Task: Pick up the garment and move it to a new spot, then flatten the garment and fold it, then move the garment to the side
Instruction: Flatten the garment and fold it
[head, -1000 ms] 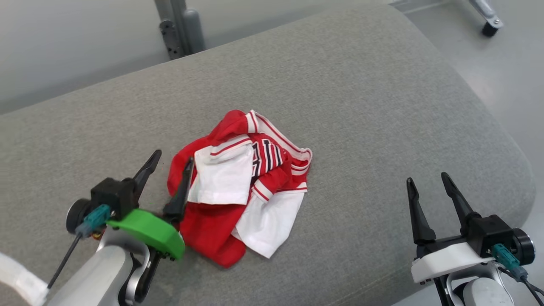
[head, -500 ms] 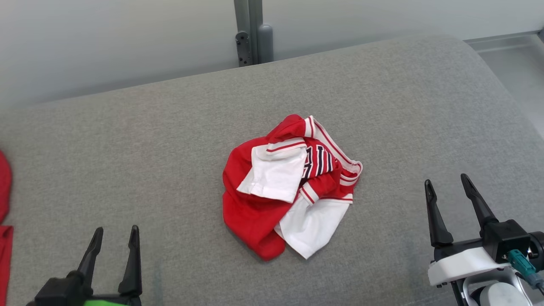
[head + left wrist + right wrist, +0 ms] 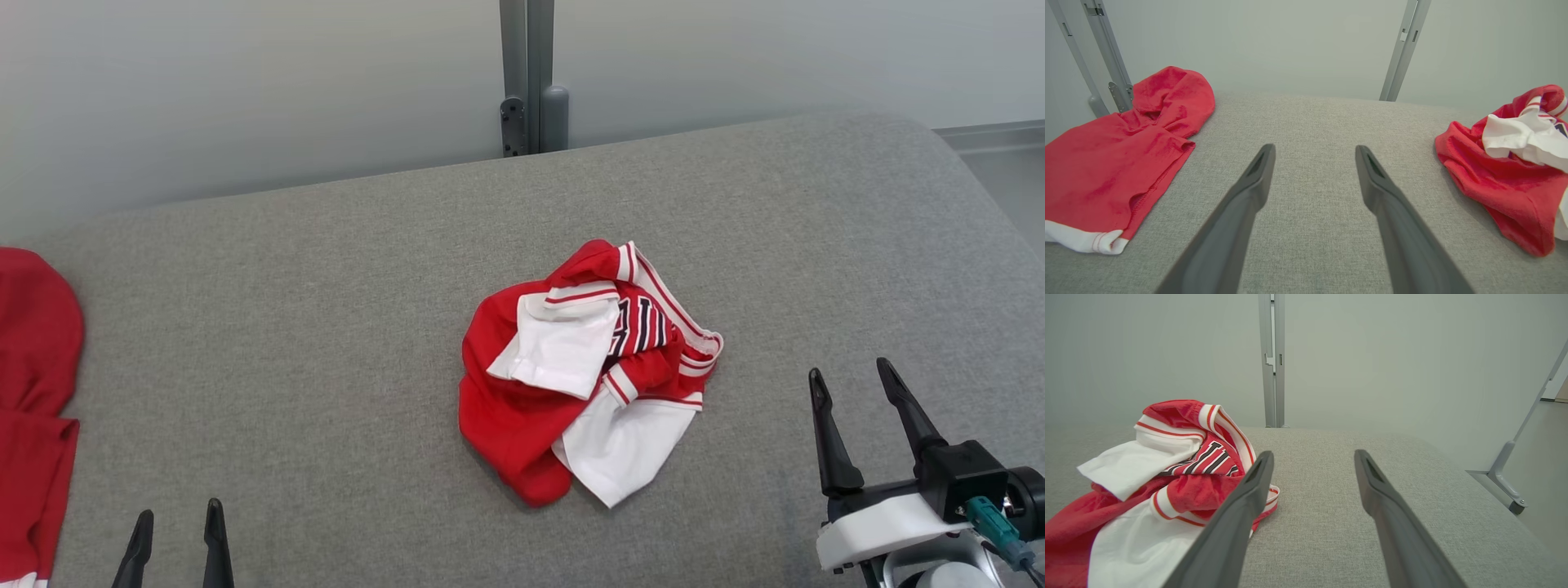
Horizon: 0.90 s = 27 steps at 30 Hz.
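The left gripper [image 3: 178, 541], a pair of long dark tapered fingers, sits at the lower left of the head view. Its tips point up the view, parted and empty. In the left wrist view those fingers [image 3: 1241, 212] splay wide from the bottom edge. The right gripper [image 3: 851, 380] sits at the lower right, its fingers just as widely spread and empty. They rise from a black block [image 3: 963, 478] on a white plastic mount [image 3: 878, 524], with a teal connector [image 3: 989, 516] at the side.
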{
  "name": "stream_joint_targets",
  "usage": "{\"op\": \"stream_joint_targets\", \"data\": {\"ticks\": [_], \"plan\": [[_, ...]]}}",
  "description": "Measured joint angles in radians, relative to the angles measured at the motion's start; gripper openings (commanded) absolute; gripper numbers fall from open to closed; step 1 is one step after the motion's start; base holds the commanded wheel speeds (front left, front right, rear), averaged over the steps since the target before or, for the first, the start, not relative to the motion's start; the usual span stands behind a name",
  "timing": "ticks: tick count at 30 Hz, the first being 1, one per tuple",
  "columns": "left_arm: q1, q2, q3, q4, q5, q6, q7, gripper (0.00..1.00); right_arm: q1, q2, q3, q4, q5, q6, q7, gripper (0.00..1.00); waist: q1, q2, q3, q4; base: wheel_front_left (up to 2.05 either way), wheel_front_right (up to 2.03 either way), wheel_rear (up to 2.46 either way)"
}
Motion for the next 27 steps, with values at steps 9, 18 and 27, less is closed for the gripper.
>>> {"op": "stream_joint_targets", "data": {"ticks": [9, 18, 27], "plan": [[-0.005, 0.003, -0.134, -0.005, -0.021, -0.010, 0.000, 1.00, -0.008, 0.000, 0.013, 0.003, 0.001, 0.000, 0.000, 1.00, 0.0000, 0.0000, 0.010, -0.017, 0.00, 0.00, 0.00], [-0.156, 0.113, -0.486, 0.050, -0.101, -0.014, 0.032, 1.00, -0.041, 0.004, 0.034, 0.005, 0.013, 0.000, 0.000, 1.00, 0.0000, 0.0000, 0.047, -0.072, 0.00, 0.00, 0.00], [-0.279, 0.093, -0.576, 0.225, -0.115, 0.019, 0.113, 1.00, -0.054, 0.014, 0.033, 0.003, 0.013, 0.000, 0.000, 1.00, 0.0000, 0.0000, 0.095, -0.155, 0.00, 0.00, 0.00]]}}
